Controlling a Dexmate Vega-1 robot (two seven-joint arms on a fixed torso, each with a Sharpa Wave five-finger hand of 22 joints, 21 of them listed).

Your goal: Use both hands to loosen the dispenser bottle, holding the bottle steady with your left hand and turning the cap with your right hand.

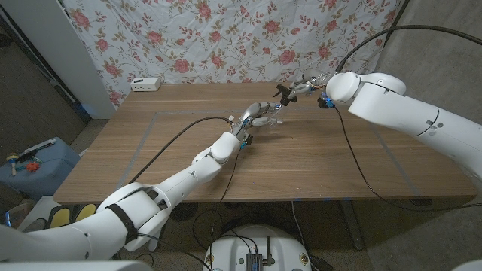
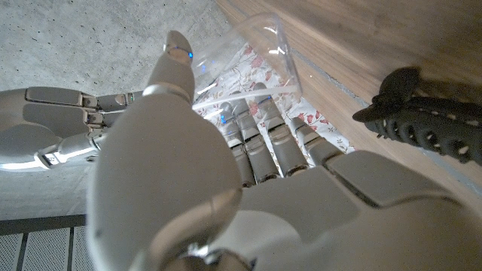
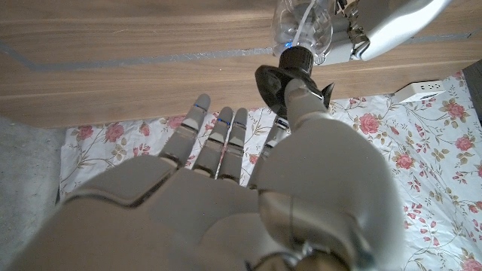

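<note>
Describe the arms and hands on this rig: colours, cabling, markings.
Both arms are glossy white, rounded shells. The left arm has black bands near the shoulder; a black cable hangs from the right arm. The left hand and right hand are silver-grey metal, segmented, with small blue lights on the fingers.

1. We saw our right hand (image 3: pixel 248 196) from behind, its fingers reaching toward the wooden table (image 3: pixel 113 83).
2. Its thumb (image 3: pixel 297 94) touched the black cap (image 3: pixel 290 75).
3. The clear bottle (image 3: pixel 301 26) sat behind the cap.
4. Flowery cloth (image 3: pixel 422 158) hung nearby.
</note>
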